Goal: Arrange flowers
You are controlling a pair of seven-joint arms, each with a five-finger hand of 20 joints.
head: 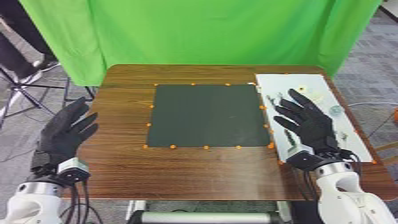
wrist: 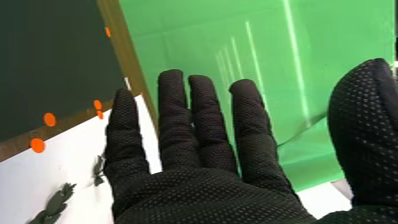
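Probably light and soft, the dark green leafy sprig [head: 290, 138] lies on the white rectangular sheet [head: 282, 81] at the brown wooden counter's [head: 209, 172] right side; its leaves could crush, so a gentle stem pinch should suit. In the head view its long axis runs roughly near to far, its tip uncertain. Above the sheet, the black-gloved right hand [head: 311, 127] has straight, spread, empty fingers; the black-gloved left hand's [head: 60, 137] are relaxed, also empty

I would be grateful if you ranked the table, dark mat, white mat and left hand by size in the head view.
1. Table
2. Dark mat and white mat: too alike to rank
3. Left hand
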